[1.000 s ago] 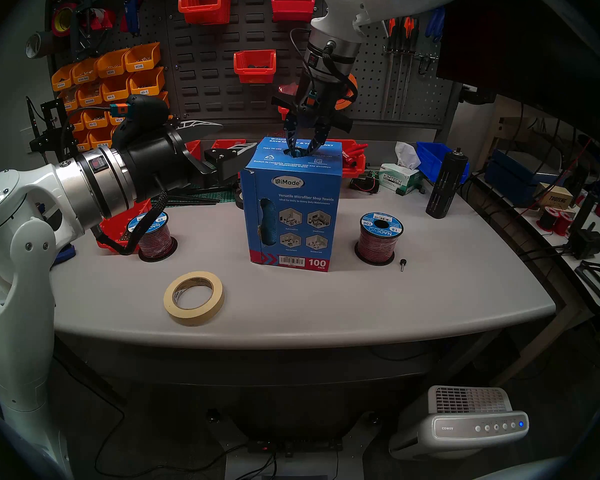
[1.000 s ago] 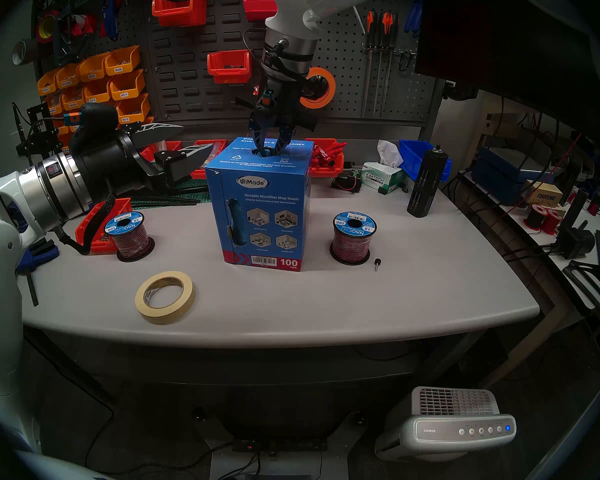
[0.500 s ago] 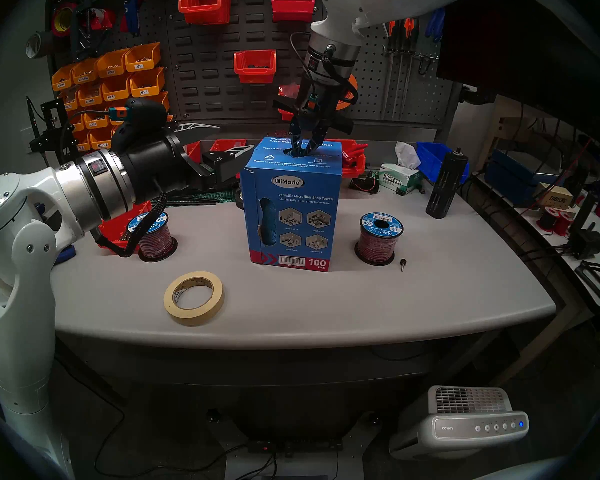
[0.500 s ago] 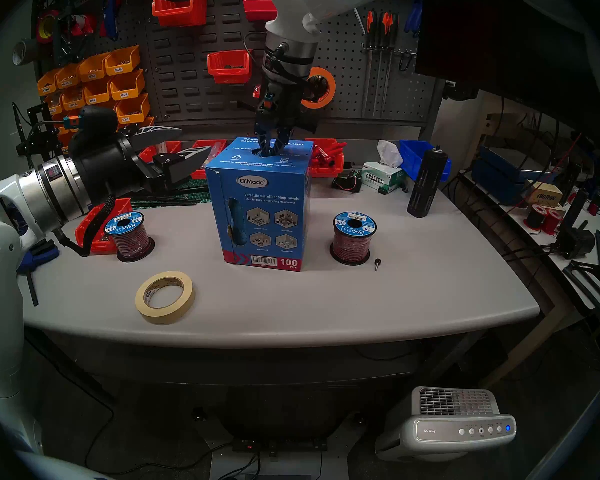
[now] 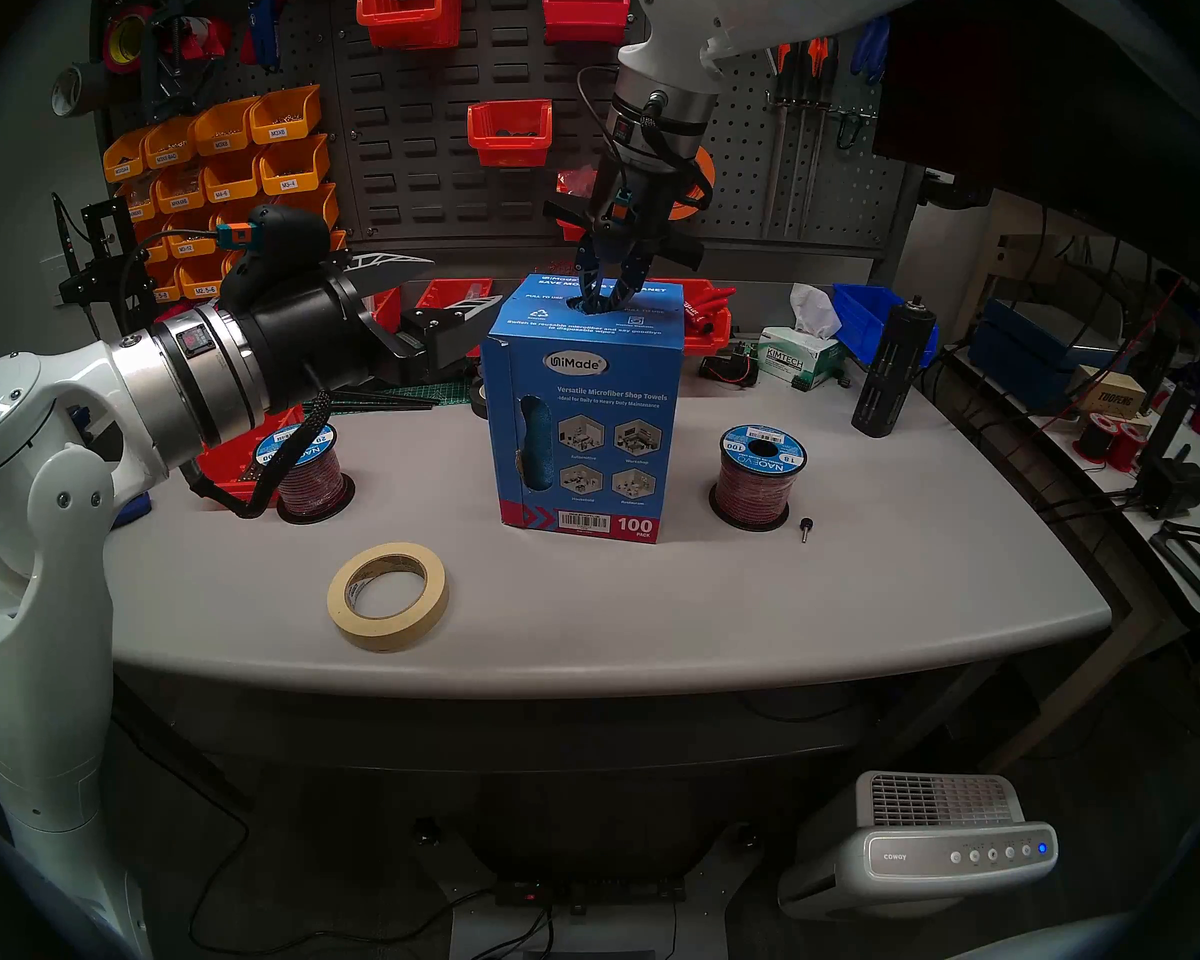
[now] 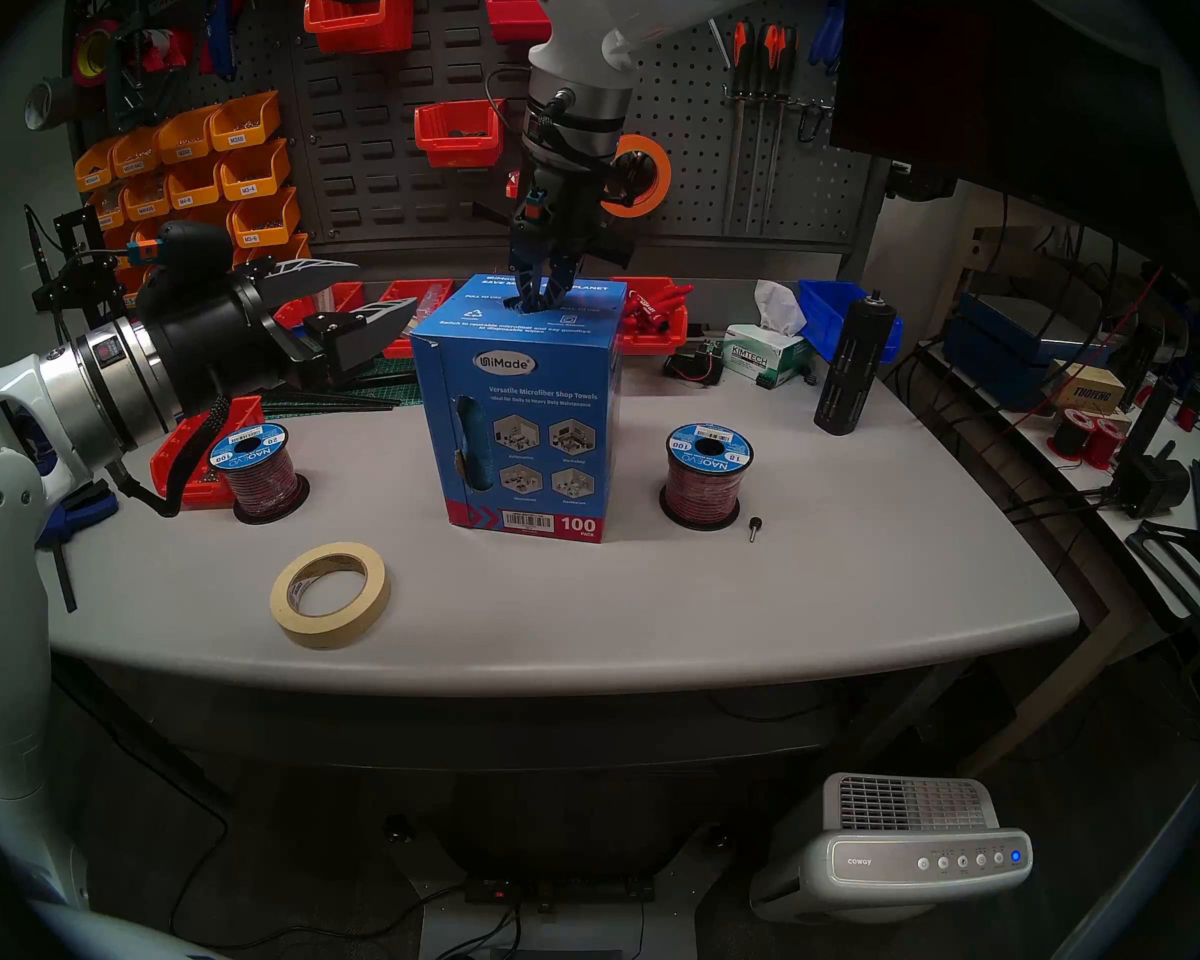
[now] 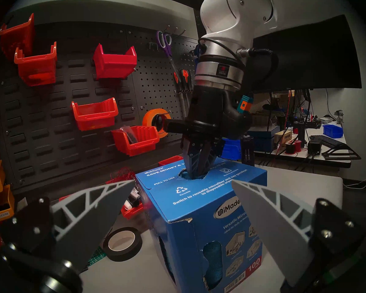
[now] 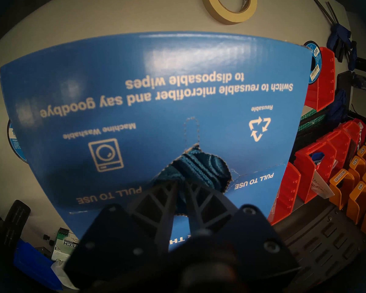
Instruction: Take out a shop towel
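Pegboard hung with red and orange bins backs our grey workbench (image 5: 652, 605), where the blue carton (image 5: 583, 411) stands upright in the middle. Our right gripper (image 8: 181, 185) points steeply down into the torn round opening (image 7: 191, 176) in the carton's top, its fingers drawn close together with a fold of the shop towel (image 8: 201, 165) between the tips; whether they truly clamp it we cannot tell. The towel lies bunched inside the carton, directly beneath that gripper, so we judge the pull should go straight up along the carton's tall axis. Our left gripper (image 7: 180, 203) waits level beside the carton, fingers wide apart, holding nothing. More blue cloth shows through the carton's side window (image 5: 536, 446).
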